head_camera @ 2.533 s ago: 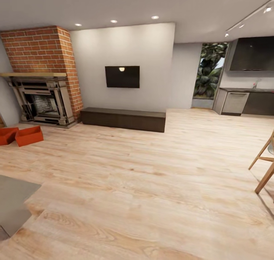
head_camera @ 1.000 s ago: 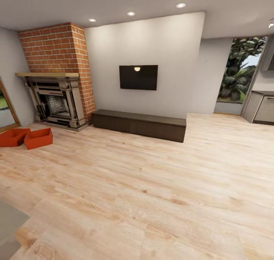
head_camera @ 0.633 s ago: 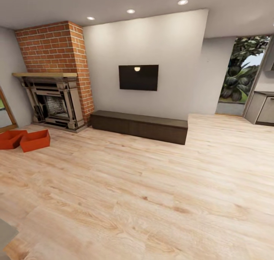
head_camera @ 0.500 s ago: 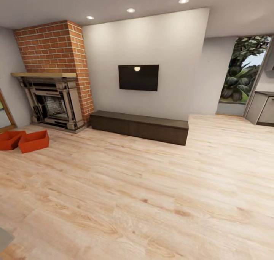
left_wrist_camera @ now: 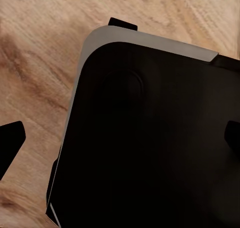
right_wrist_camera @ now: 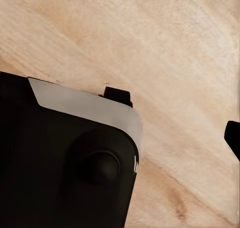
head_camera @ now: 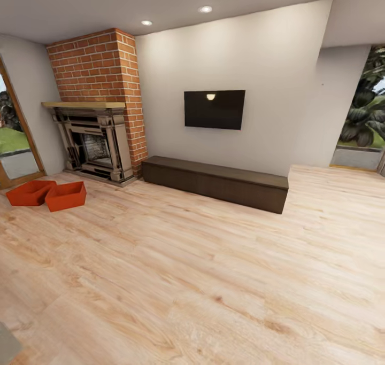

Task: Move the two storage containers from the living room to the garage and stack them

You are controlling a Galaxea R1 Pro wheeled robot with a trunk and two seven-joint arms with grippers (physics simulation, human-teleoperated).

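1. My left gripper (left_wrist_camera: 120,138) hangs with its fingers (left_wrist_camera: 10,143) spread wide over my dark base (left_wrist_camera: 150,138); my right gripper's state I cannot tell.
2. Light wood floor (head_camera: 214,279) stretches ahead.
3. Two storage containers (head_camera: 66,195) (head_camera: 30,192) sit touching, near the fireplace (head_camera: 96,146).

Living rm floor (head_camera: 214,279): light wood planks, visible grain, low sheen. Chimney breast (head_camera: 99,65): rough red brick w/ pale mortar. Fireplace (head_camera: 96,146): grey-taupe ornate surround, matt. Two storage containers (head_camera: 48,194): smooth red-orange, plastic-looking. TV (head_camera: 214,109): glossy black. Bench (head_camera: 214,183): dark matt wood.
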